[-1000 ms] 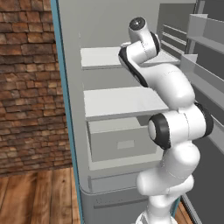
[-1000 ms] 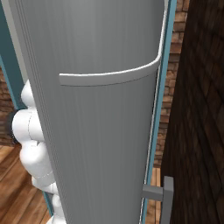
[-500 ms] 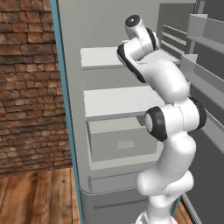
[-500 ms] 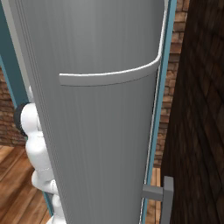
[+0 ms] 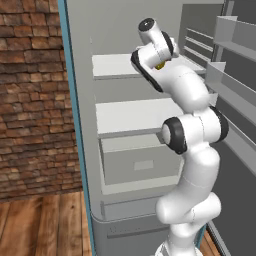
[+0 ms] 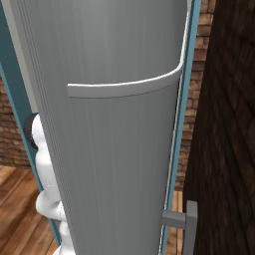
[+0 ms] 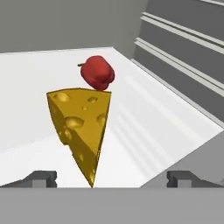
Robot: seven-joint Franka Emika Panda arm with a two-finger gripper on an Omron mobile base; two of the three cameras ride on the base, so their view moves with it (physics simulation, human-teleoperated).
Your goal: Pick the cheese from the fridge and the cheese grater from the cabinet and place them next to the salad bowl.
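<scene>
cheese (image 7: 83,131): yellow wedge on white fridge shelf (image 7: 144,131), red pepper (image 7: 97,72) just behind | pincer (image 7: 111,178): released, fingertips flanking wedge's thin end | handling: likely light, firm, tapered; clamp flat side faces, not the point

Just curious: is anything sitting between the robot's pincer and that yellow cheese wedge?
No. In the hand view the open pincer faces the cheese directly, with bare white fridge shelf between; a red pepper sits behind the wedge.

Yellow-orange holed cheese (image 7: 83,131) wedge, upright on a white shelf inside the open teal-sided fridge (image 5: 70,150).
</scene>
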